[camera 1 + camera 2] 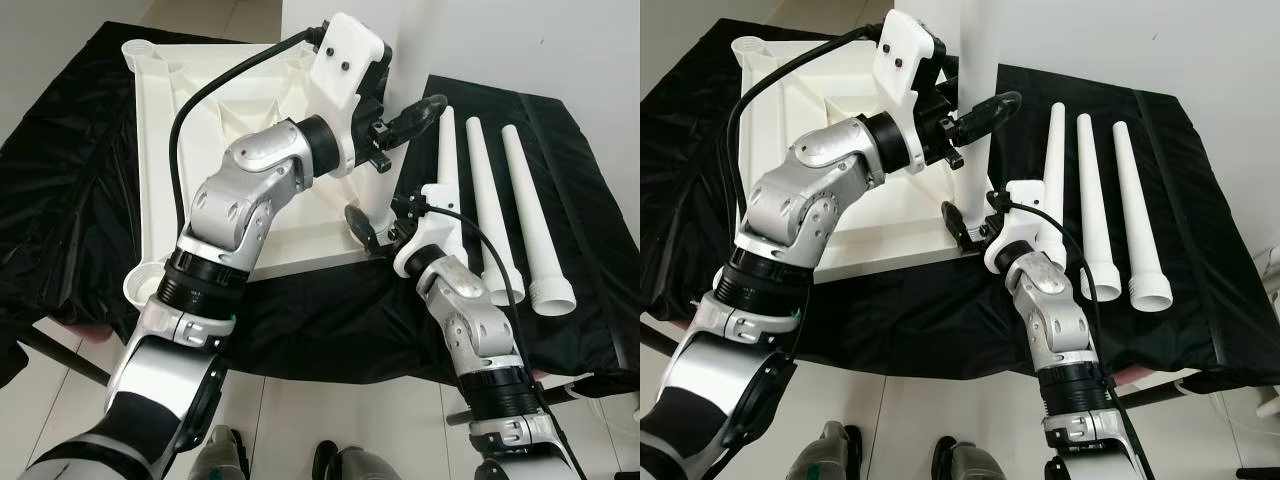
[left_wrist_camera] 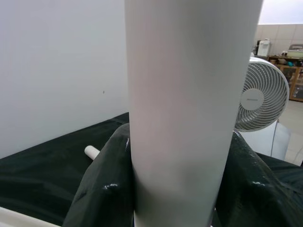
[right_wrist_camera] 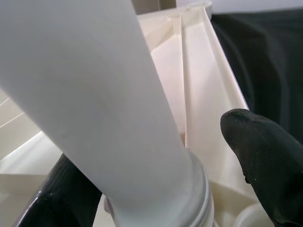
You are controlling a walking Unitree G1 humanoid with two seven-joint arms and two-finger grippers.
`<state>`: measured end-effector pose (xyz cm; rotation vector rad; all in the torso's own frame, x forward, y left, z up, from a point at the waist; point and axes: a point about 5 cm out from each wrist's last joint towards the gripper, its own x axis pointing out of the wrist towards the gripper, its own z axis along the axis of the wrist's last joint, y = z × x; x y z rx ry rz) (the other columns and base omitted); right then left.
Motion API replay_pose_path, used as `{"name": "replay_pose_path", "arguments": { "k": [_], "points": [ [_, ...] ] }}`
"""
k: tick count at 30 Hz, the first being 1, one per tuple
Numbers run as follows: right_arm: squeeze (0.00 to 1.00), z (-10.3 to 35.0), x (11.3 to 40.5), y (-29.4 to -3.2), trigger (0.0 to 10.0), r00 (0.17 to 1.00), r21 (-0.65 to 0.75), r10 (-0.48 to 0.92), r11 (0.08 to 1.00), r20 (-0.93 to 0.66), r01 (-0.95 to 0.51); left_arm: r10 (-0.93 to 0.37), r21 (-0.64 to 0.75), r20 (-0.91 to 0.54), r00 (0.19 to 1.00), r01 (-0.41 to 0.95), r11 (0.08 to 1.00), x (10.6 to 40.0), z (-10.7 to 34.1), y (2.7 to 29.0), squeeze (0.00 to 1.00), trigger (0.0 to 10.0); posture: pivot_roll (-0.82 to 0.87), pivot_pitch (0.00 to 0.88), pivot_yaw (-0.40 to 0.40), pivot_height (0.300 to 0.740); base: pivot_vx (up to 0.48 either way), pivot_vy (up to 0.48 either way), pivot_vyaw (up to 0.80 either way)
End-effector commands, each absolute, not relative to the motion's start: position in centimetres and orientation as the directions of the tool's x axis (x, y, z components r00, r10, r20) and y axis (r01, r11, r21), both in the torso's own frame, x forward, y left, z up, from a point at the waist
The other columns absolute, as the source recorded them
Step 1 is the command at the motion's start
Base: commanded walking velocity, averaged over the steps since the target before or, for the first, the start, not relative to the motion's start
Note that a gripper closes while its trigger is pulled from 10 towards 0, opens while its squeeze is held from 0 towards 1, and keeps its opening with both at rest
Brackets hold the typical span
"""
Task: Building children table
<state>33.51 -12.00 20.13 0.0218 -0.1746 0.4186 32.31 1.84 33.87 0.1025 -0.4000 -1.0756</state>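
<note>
The white table top point(image 1: 160, 150) lies upside down on a black cloth. One white leg point(image 1: 978, 60) is held upright beside the empty socket at the top's near right corner. My left gripper point(image 1: 985, 108) is shut on this leg partway up; in the left wrist view both black fingers point(image 2: 104, 189) press against its sides. Down at the leg's base point(image 3: 156, 189), my right gripper point(image 1: 975, 222) straddles it, open, with one fingertip point(image 3: 258, 161) standing clear of the leg. Three loose white legs point(image 1: 490, 200) lie side by side on the cloth to the right.
The black cloth point(image 1: 60, 200) covers the whole work surface, and pale floor runs along its near edge. A free corner socket point(image 1: 140, 47) shows at the top's far left. A white fan point(image 2: 260, 99) stands behind the leg in the left wrist view.
</note>
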Motion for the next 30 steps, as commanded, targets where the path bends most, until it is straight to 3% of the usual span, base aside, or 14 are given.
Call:
{"name": "replay_pose_path", "arguments": {
  "k": [1,7,8,18,20,30],
  "points": [
    [1.00,21.1,33.5,-12.3,10.0,0.896,-0.065,0.390,0.920,0.212,-0.385,-0.768,0.212,0.288,0.572,0.744,0.634,33.2,34.1,2.2,0.00,10.0,0.10,0.158,-0.086,0.740,0.000,0.000,0.00],
    [1.00,21.8,33.4,-11.8,10.0,0.894,-0.116,0.379,0.925,0.239,-0.362,-0.723,0.184,0.275,0.633,0.703,0.686,33.9,34.2,2.6,0.00,10.0,0.11,0.160,-0.089,0.740,0.000,0.000,0.00],
    [0.00,22.3,33.4,-11.4,10.0,0.902,-0.147,0.345,0.937,0.261,-0.316,-0.683,0.173,0.271,0.678,0.664,0.728,34.3,34.5,2.9,0.00,10.0,0.11,0.160,-0.091,0.740,0.000,0.000,0.00],
    [0.00,22.2,33.5,-10.0,10.0,0.927,-0.127,0.242,0.969,0.285,-0.214,-0.601,0.134,0.292,0.744,0.590,0.796,34.6,35.3,2.8,0.00,10.0,0.11,0.158,-0.094,0.740,0.000,0.000,0.00],
    [0.00,22.3,33.6,-9.5,10.0,0.939,-0.093,0.170,0.985,0.298,-0.148,-0.569,0.098,0.309,0.762,0.570,0.816,34.7,35.7,2.7,0.00,10.0,0.12,0.160,-0.096,0.740,0.000,0.000,0.00],
    [0.00,22.6,33.6,-8.0,10.0,0.956,-0.028,0.046,0.999,0.290,-0.040,-0.539,0.083,0.336,0.772,0.546,0.833,34.5,36.4,2.3,0.00,10.0,0.12,0.162,-0.099,0.740,0.000,0.000,0.00]
  ]
}}
